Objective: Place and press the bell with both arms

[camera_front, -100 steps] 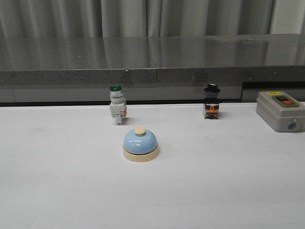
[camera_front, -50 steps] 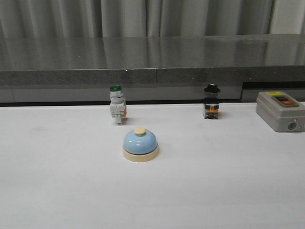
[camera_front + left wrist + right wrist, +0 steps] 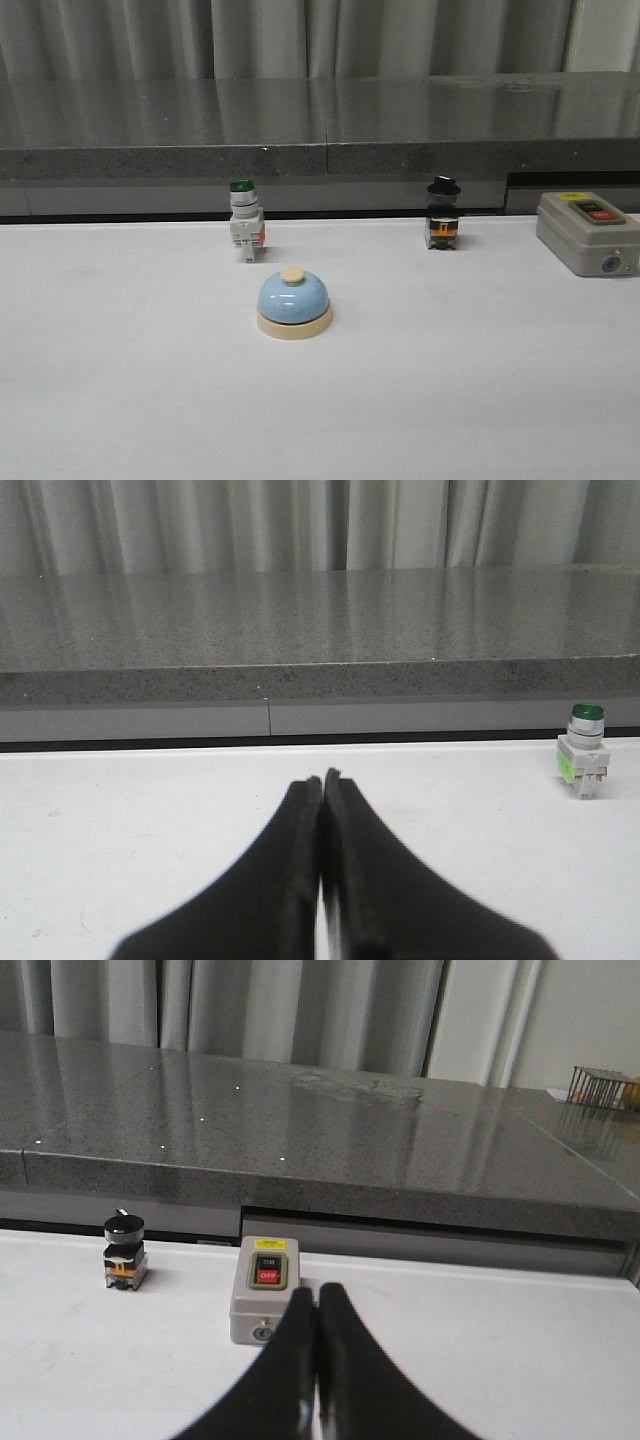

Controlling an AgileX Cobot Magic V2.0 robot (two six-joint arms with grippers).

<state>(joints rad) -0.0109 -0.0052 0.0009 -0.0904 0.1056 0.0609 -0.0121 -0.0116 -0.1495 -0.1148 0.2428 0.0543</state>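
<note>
right tool (image 3: 318, 1295) closed, empty | grey switch box (image 3: 265, 1303) just beyond | black-capped switch (image 3: 125, 1251) apart

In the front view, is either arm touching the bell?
No. The bell sits alone on the white table, with no arm or gripper anywhere in that view.

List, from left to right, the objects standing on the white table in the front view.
Green-capped push-button switch → light-blue bell → black-capped switch → grey box with red button. The first two lie close in left-right position, but the switch's centre sits further left.
</note>
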